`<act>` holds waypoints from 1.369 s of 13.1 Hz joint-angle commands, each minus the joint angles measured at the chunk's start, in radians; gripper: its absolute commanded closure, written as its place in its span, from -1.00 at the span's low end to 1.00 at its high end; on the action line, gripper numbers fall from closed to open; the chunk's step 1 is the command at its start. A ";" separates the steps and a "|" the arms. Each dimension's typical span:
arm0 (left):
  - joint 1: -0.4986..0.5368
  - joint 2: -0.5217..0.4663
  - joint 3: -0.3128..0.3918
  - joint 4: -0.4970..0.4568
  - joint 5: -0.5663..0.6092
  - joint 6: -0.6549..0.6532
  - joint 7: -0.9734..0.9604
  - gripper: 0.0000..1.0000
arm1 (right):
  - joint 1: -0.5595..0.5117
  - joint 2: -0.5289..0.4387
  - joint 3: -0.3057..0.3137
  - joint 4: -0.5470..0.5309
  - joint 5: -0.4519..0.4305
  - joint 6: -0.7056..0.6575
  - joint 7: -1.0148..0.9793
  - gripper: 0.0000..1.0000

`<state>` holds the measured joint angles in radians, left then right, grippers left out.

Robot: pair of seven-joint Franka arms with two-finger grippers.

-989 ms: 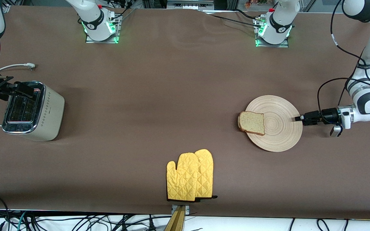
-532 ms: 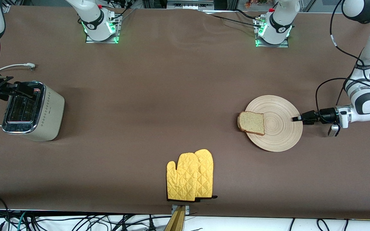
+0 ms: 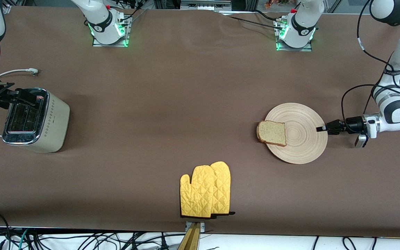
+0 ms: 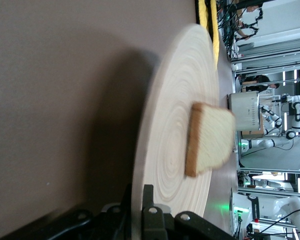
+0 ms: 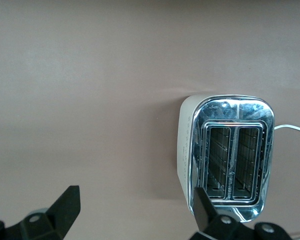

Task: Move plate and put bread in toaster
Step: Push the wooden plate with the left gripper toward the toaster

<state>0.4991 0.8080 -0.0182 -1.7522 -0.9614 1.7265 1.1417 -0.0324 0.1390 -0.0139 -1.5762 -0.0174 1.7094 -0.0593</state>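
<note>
The pale wooden plate (image 3: 302, 142) lies on the table toward the left arm's end, with the bread (image 3: 272, 132) on its edge that faces the toaster. My left gripper (image 3: 319, 128) is shut on the plate's rim, low at table height. In the left wrist view the jaws clamp the rim of the plate (image 4: 175, 125) from both sides at my left gripper (image 4: 138, 200), and the bread (image 4: 210, 137) lies on it. The cream toaster (image 3: 36, 119) stands at the right arm's end. My right gripper (image 3: 21, 96) hovers open over the toaster (image 5: 230, 155); my right gripper (image 5: 135, 195) is empty.
A pair of yellow oven mitts (image 3: 205, 191) lies near the table's front edge, at mid-table. The toaster's white cord (image 3: 16, 72) trails toward the robots' side. Both arm bases stand along the table's back edge.
My left arm's wrist has shifted slightly toward the plate. The plate, the bread and the right arm have hardly moved.
</note>
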 commanded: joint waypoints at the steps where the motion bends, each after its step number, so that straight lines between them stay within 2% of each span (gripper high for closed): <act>1: 0.012 -0.004 -0.003 -0.003 -0.026 -0.005 0.027 1.00 | -0.007 -0.002 0.006 0.001 -0.001 0.001 0.003 -1.00; 5: 0.015 -0.009 -0.003 -0.001 -0.020 -0.007 0.006 1.00 | -0.007 -0.002 0.006 0.001 -0.001 0.003 0.003 -1.00; 11: 0.004 -0.062 -0.014 0.003 -0.014 -0.015 -0.194 1.00 | -0.007 -0.002 0.005 0.001 -0.001 0.004 0.003 -1.00; 16: 0.007 -0.092 -0.147 -0.010 -0.049 -0.008 -0.244 1.00 | -0.009 -0.002 0.005 0.001 -0.001 0.004 0.003 -1.00; 18: 0.006 -0.093 -0.195 -0.054 -0.104 0.017 -0.243 1.00 | -0.009 -0.002 0.005 0.001 0.001 0.004 0.003 -1.00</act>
<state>0.4944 0.7501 -0.1776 -1.7405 -0.9825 1.7350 0.8985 -0.0340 0.1390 -0.0141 -1.5762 -0.0174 1.7098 -0.0593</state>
